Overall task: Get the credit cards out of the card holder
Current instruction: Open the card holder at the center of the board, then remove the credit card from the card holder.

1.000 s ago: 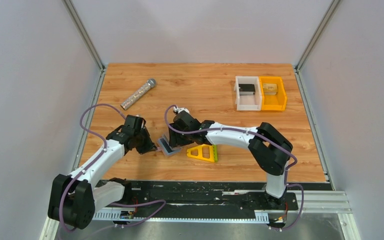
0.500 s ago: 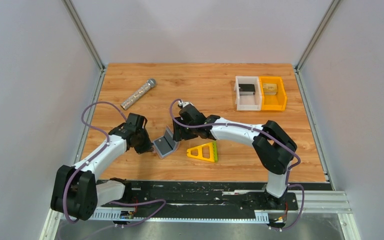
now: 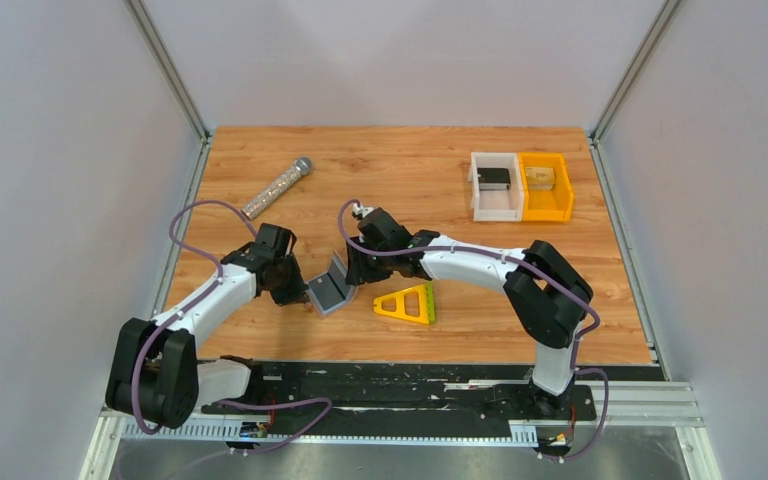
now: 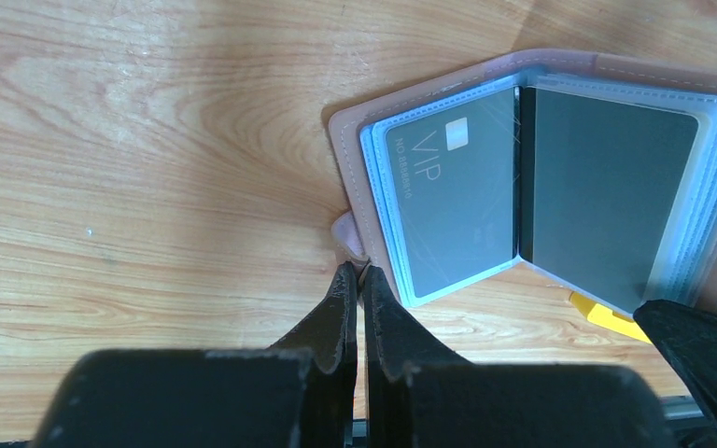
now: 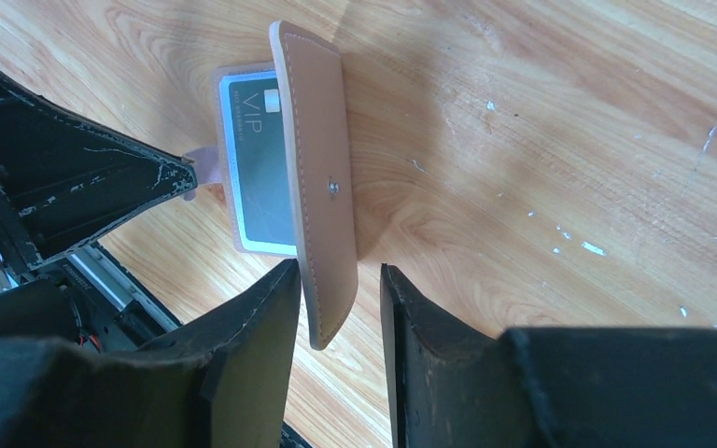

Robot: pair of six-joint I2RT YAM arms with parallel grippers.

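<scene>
The card holder lies open on the table with one panel flat and the other upright. In the left wrist view the card holder shows clear sleeves holding a grey "VIP" credit card and a darker card. My left gripper is shut on the holder's small pinkish tab. My right gripper is open, and its jaws straddle the upright tan panel, which lies against the left finger. The VIP card also shows in the right wrist view. No tan or gold card is in view.
A yellow-and-green triangular frame lies just right of the holder. A silver perforated cylinder lies at the back left. A white bin and an orange bin stand at the back right.
The holder has been opened: my right gripper swung one panel up and back to upright. My left arm shifted slightly, still pinching the tab. Little has moved in the last half second.
</scene>
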